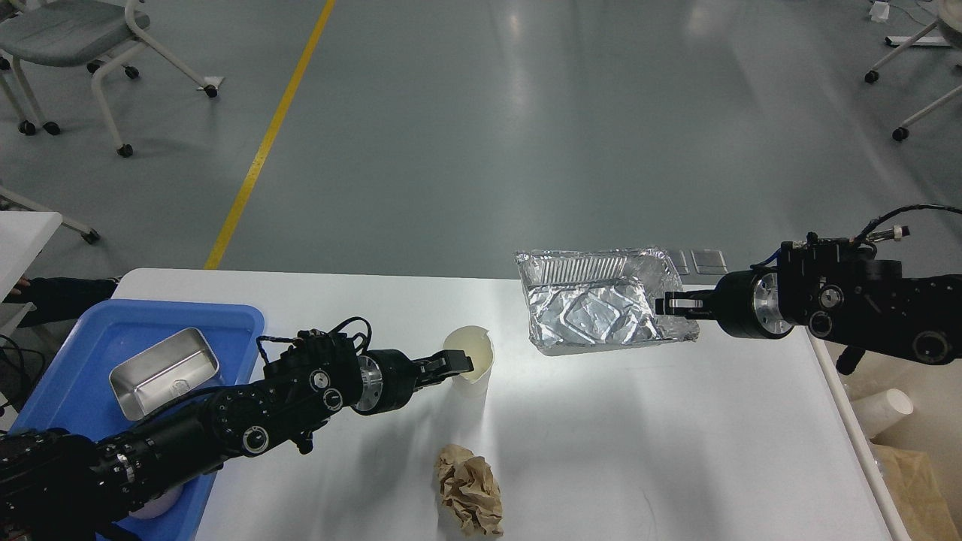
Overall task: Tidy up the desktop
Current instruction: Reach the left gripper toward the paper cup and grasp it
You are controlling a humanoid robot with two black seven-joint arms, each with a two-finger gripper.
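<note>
The white desktop (639, 421) holds a white paper cup (475, 376) near its middle and a crumpled brown paper ball (470, 488) at the front. My left gripper (457, 366) reaches in from the left, its fingertips at the cup's left rim, one seemingly over the rim. I cannot make out whether they are closed on it. My right gripper (669, 304) is shut on the right rim of a crinkled foil tray (594, 312), which it holds tilted at the table's back right.
A blue tray (225, 315) at the table's left holds a steel container (161, 370); my left arm covers its front part. Off the right edge stands a bin with a white cup (883, 412) and brown paper (917, 481). Wheeled chairs stand on the far floor.
</note>
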